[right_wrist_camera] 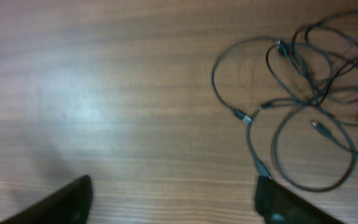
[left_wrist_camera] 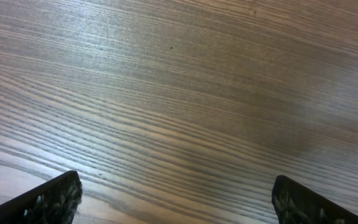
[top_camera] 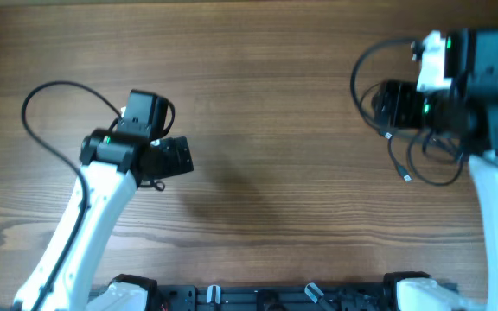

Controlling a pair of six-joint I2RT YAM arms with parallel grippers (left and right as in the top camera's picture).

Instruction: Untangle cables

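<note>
Left gripper (left_wrist_camera: 176,186) hangs released, jaws spread wide over the wooden table (left_wrist_camera: 179,74), well left of the right gripper (right_wrist_camera: 174,186). The right gripper's jaws are also parted, grasping nothing. Just right of that gripper, the black cables (right_wrist_camera: 316,96) lie in a loose tangle, well below the fingertips.

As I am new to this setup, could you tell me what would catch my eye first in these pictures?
A loose tangle of thin black cables lies at the table's right side, beneath the right arm. The right fingers stand open high above it, while the left fingers hang open over plain wood on the left, far from any cable.
</note>
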